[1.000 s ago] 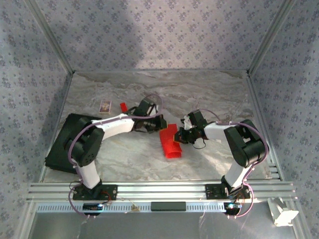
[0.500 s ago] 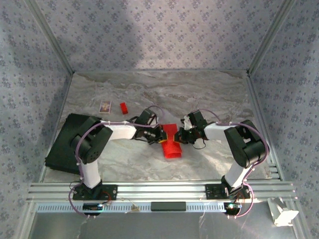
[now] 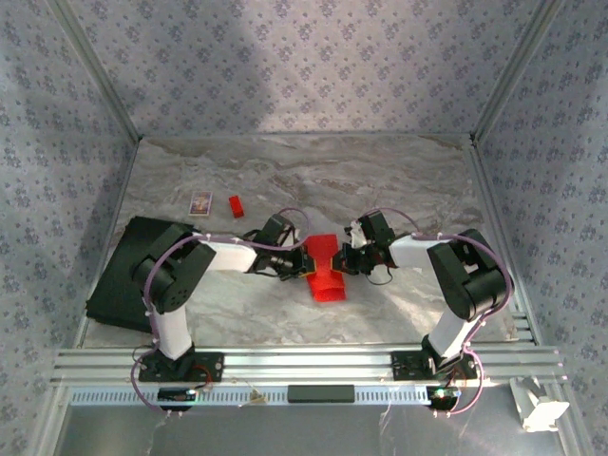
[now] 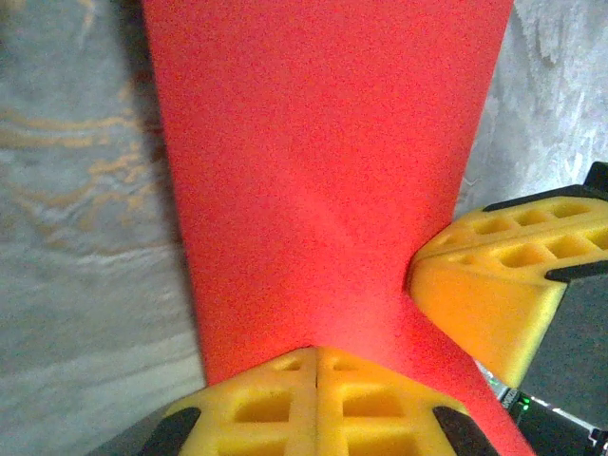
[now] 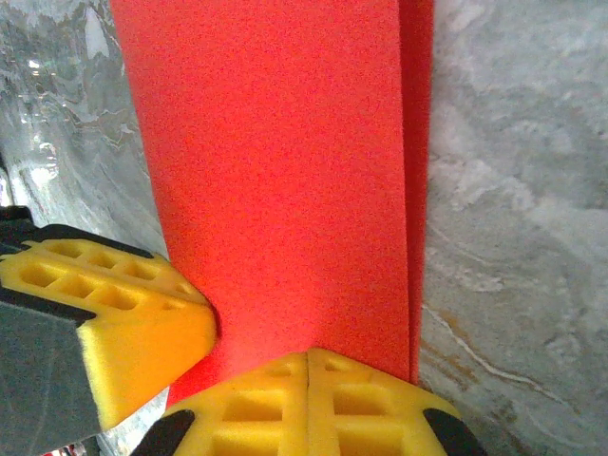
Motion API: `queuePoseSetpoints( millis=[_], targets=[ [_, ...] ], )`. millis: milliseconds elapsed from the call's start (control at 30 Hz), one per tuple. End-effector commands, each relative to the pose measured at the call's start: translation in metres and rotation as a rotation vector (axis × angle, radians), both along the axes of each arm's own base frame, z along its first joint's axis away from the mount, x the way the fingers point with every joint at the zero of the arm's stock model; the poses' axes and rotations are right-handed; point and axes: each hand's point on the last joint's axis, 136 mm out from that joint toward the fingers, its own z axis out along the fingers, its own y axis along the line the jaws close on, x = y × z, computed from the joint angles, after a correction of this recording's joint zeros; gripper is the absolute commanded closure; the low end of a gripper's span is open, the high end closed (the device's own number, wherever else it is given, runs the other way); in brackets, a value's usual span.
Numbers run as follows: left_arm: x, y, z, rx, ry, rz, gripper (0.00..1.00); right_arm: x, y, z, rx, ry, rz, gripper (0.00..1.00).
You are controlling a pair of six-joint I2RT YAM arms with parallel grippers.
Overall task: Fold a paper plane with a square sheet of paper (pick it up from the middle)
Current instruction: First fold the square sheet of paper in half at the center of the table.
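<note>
At mid-table, closed left claw (image 3: 302, 262) has joined closed right claw (image 3: 342, 259) on red sheet (image 3: 328, 284).

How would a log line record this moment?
folded red paper: on table | left gripper: shut, tips against it | right gripper: shut, tips against it

- the square sheet of paper (image 3: 323, 271) — bright red, plain and unmarked; folded over into a long narrow band
- it lies flat on the marbled table (image 3: 408, 180), near the middle; it runs roughly from far to near, the near end looking broader and a little rumpled
- up close the surface is matte, with a faint diagonal crease; one long edge shows a second layer — a thin darker strip
</note>
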Motion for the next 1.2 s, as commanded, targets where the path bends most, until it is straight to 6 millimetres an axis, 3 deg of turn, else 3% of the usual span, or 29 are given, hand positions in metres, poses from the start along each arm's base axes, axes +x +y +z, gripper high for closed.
queuePoseSetpoints(
  millis=[0, 100, 233, 533, 733, 800, 1033, 1167],
  targets=[
    [-0.003, 0.002, 0.021, 0.003, -0.033, -0.011, 0.99, -0.037, -0.044, -0.053, -0.237, 0.159, -0.062, 1.00],
    [-0.007, -0.012, 0.036, -0.062, -0.024, -0.035, 1.00, -0.037, -0.044, -0.053, -0.237, 0.159, -0.062, 1.00],
    [-0.014, -0.016, 0.034, -0.088, 0.006, -0.034, 1.00, -0.037, -0.044, -0.053, -0.236, 0.159, -0.062, 1.00],
    [-0.039, 0.003, -0.018, 0.000, 0.103, -0.048, 1.00, -0.038, -0.046, -0.054, -0.241, 0.160, -0.069, 1.00],
    [-0.046, 0.021, -0.036, 0.087, 0.091, -0.054, 1.00, -0.038, -0.047, -0.055, -0.245, 0.162, -0.072, 1.00],
    [-0.044, 0.023, -0.030, 0.082, 0.070, -0.045, 1.00, -0.039, -0.046, -0.055, -0.245, 0.162, -0.070, 1.00],
    [-0.038, 0.004, 0.024, -0.020, 0.004, -0.053, 1.00, -0.036, -0.046, -0.053, -0.246, 0.154, -0.079, 1.00],
    [-0.038, -0.005, 0.036, -0.074, 0.000, -0.049, 1.00, -0.036, -0.046, -0.054, -0.243, 0.152, -0.085, 1.00]
  ],
)
